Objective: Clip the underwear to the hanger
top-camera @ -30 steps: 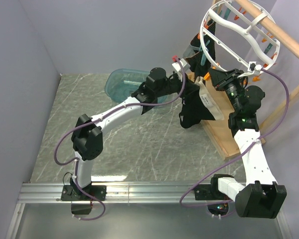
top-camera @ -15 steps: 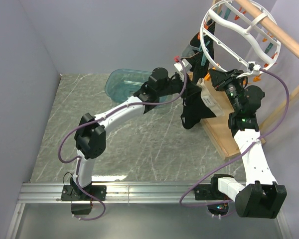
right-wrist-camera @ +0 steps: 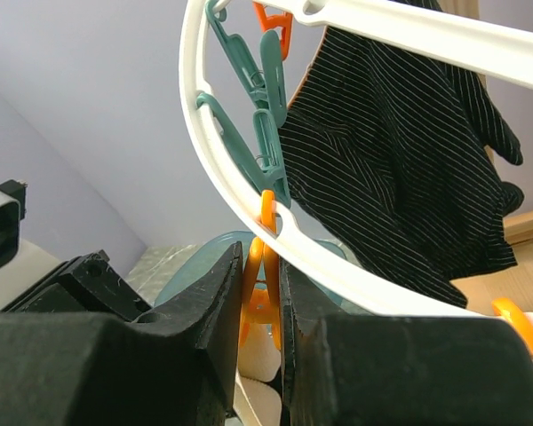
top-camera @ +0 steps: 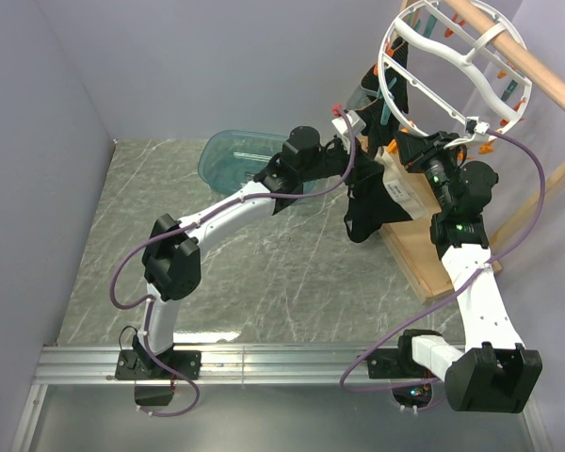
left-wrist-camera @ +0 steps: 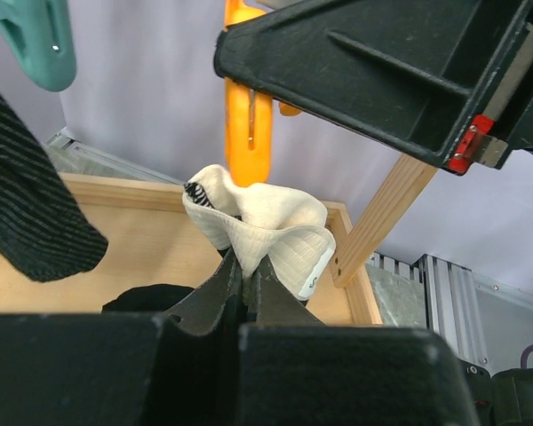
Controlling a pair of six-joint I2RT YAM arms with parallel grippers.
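Observation:
The underwear (top-camera: 365, 202) hangs as black fabric with a cream waistband (left-wrist-camera: 271, 222) under the white ring hanger (top-camera: 449, 58). My left gripper (left-wrist-camera: 247, 266) is shut on a bunched fold of that waistband and holds it just below an orange clip (left-wrist-camera: 249, 124). My right gripper (right-wrist-camera: 262, 297) is shut on the same orange clip (right-wrist-camera: 265, 284), squeezing it where it dangles from the hanger ring (right-wrist-camera: 215, 151). The waistband shows right under the clip's lower end (right-wrist-camera: 265, 355). In the top view the two grippers meet near the hanger's lower left rim (top-camera: 388, 151).
A black striped garment (right-wrist-camera: 400, 160) hangs from the hanger beside teal clips (right-wrist-camera: 268, 106). The wooden rack's pole (top-camera: 523, 61) and base board (top-camera: 424, 259) stand at right. A teal basin (top-camera: 228, 155) sits behind the left arm.
My left arm has shifted a little right, bringing the waistband closer under the orange clip. The right arm has stayed put on the clip.

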